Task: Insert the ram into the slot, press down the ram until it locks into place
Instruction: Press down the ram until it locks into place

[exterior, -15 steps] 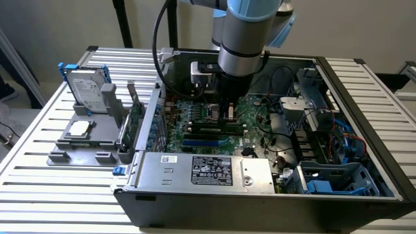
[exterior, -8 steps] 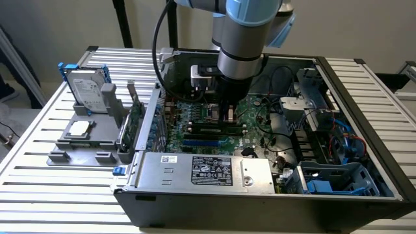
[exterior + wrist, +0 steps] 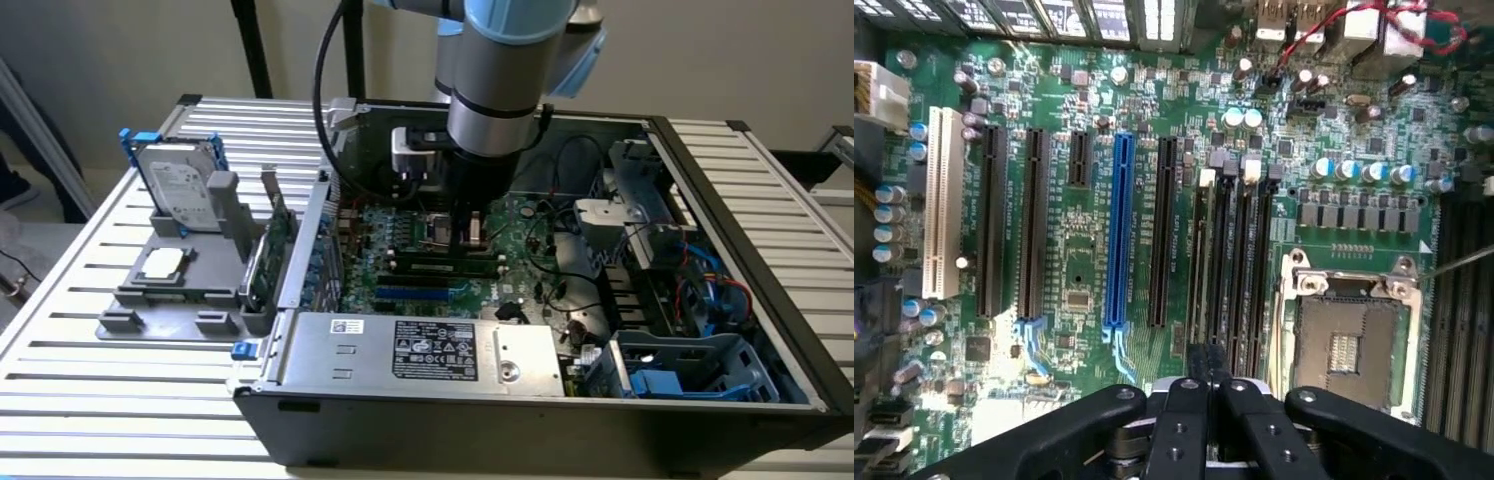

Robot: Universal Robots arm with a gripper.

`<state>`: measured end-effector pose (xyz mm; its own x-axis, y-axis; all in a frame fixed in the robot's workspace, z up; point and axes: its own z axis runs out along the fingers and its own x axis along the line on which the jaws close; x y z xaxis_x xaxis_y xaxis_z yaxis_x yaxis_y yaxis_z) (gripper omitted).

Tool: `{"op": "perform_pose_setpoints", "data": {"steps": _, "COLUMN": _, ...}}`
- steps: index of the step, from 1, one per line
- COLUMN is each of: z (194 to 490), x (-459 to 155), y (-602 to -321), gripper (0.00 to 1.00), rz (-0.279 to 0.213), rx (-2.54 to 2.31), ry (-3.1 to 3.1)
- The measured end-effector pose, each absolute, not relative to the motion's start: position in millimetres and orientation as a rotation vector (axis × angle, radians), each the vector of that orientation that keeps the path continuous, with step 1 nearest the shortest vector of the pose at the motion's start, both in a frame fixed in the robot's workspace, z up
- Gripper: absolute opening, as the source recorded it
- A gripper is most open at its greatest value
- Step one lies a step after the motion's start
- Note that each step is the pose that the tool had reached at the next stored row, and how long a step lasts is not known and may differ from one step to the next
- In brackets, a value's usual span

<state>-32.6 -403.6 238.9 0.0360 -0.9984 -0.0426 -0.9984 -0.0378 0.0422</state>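
Beside the blue slot, the ram apparently sits edge-on in the slot, below the gripper, whose fingers are pressed together above it. It is light, stiff, fragile: push on its top edge.

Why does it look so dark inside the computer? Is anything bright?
Exterior view: the arm hangs over the case, and the board below it looks shaded; the white label is brightest. Wrist view: the board is lit unevenly, the white slot stands out pale, the gripper looks black.
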Motion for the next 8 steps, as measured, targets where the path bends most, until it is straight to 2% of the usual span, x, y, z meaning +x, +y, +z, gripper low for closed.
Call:
{"op": "perform_pose_setpoints", "data": {"steps": 5, "z": 260, "x": -33, "y": -404, "gripper": 0.11, "rz": -0.094, "rx": 2.26, "ry": -2.179}}
{"op": "perform_pose_setpoints", "data": {"steps": 8, "z": 261, "x": -33, "y": -404, "gripper": 0.11, "rz": -0.095, "rx": 2.26, "ry": -2.179}}
